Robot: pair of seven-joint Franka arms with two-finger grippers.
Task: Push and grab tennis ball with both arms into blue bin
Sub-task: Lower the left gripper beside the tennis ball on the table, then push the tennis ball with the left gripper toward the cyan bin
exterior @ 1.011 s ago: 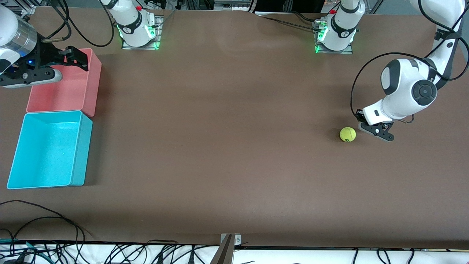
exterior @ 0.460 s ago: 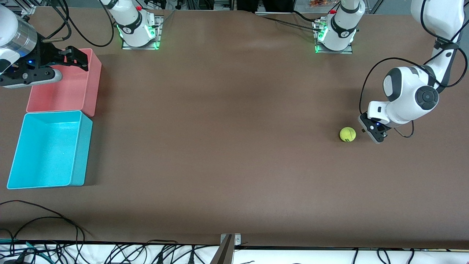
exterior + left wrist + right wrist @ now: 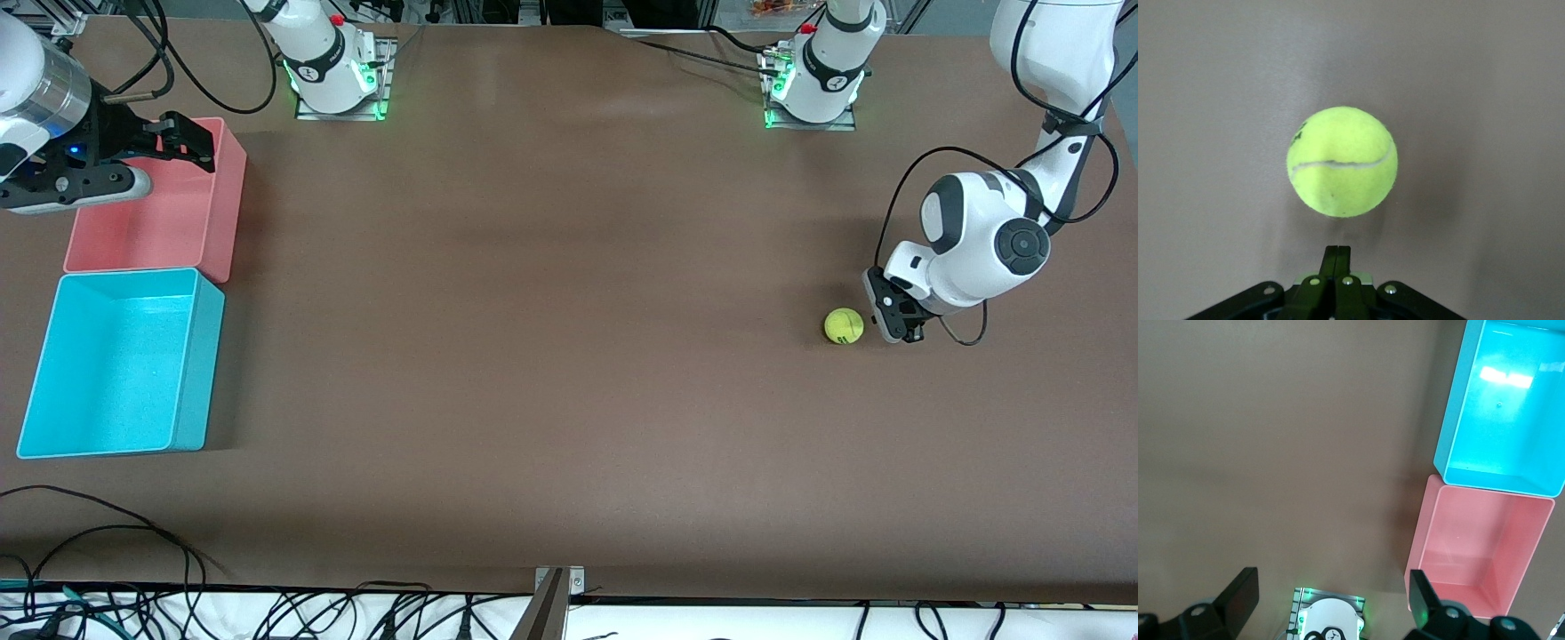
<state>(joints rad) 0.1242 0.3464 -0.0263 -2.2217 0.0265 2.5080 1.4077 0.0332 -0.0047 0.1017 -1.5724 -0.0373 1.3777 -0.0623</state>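
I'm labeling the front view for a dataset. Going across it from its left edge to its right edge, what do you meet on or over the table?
right gripper over the pink bin and the blue bin nearer the camera, both at one end → bare table → tennis ball → left gripper, shut, beside the ball.

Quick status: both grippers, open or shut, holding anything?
Left gripper: shut, holding nothing, low beside the tennis ball.
Right gripper: open, holding nothing, waiting over the pink bin.

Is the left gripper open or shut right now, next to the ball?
Shut. In the left wrist view the left gripper's fingers are pressed together, pointing at the tennis ball, which lies free on the table.
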